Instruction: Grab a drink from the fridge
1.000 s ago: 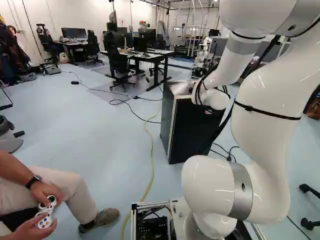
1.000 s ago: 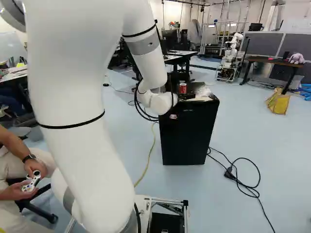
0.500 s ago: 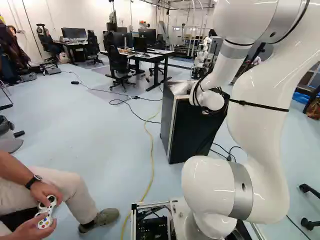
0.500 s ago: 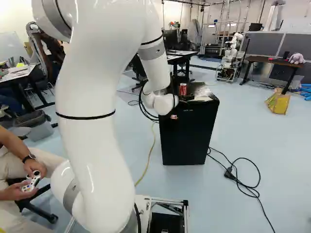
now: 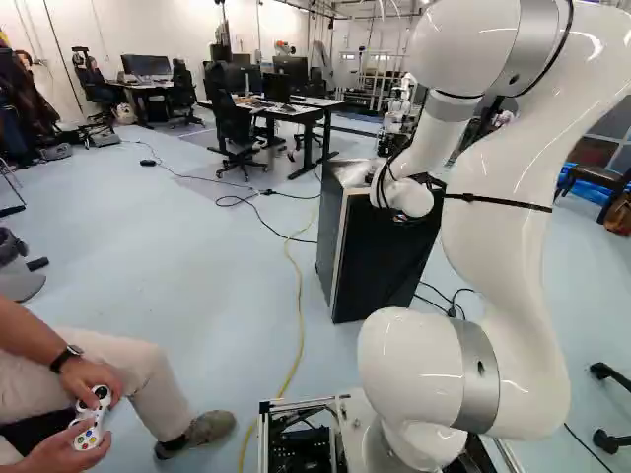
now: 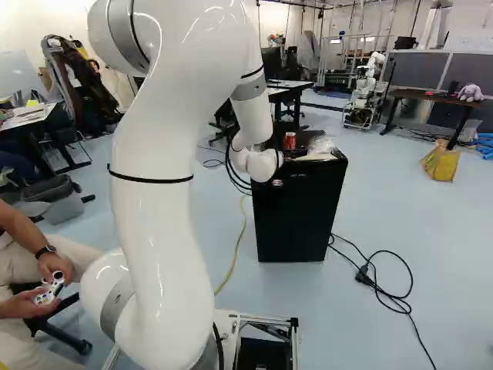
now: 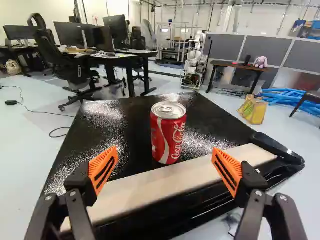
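Observation:
In the right base view my gripper (image 6: 296,153) shows only as a dark part beyond the white wrist, low over the front of the black fridge's top. In the wrist view the gripper (image 7: 165,167) stands open, its orange pads (image 7: 103,169) wide apart. A red drink can (image 7: 168,134) stands upright on the fridge's glossy black top (image 7: 120,132), ahead of the fingers and roughly centred between them, touched by neither. The right base view also shows the can (image 6: 290,140). Below it, the fridge (image 6: 299,216) has its dark front towards the base.
Crumpled clear plastic (image 6: 322,145) lies on the fridge top. Black cable (image 6: 377,285) is on the floor right of the fridge, a yellow cable (image 5: 299,296) left of it. A seated person (image 5: 89,394) holds a controller. Another robot (image 6: 370,77) stands far back.
The arm's upper links have swung leftward in the left base view and rightward in the right base view. The wrist has shifted slightly. Fridge, can and base have stayed in place.

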Robot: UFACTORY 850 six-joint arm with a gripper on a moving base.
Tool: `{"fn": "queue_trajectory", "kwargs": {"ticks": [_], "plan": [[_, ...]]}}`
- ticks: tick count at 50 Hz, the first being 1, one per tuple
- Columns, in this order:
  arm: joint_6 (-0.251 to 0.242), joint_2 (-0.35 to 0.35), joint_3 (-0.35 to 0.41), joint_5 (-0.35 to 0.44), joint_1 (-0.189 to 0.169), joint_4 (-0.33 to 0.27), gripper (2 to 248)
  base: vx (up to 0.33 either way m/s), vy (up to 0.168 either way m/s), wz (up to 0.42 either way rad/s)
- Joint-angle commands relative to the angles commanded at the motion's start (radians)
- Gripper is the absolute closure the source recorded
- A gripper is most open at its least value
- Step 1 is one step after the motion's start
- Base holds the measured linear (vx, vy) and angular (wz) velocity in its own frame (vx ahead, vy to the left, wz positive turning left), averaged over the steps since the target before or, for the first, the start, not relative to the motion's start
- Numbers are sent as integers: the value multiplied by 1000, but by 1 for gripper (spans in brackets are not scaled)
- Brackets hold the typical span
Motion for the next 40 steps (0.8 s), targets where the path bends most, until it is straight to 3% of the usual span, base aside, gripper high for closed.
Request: {"fn": "queue_trajectory", "kwargs": {"ticks": [31,40], "plan": [[0,-79,-103,4,5,0,3,0,0,0],[58,-80,-105,4,5,0,3,0,0,0]]}}
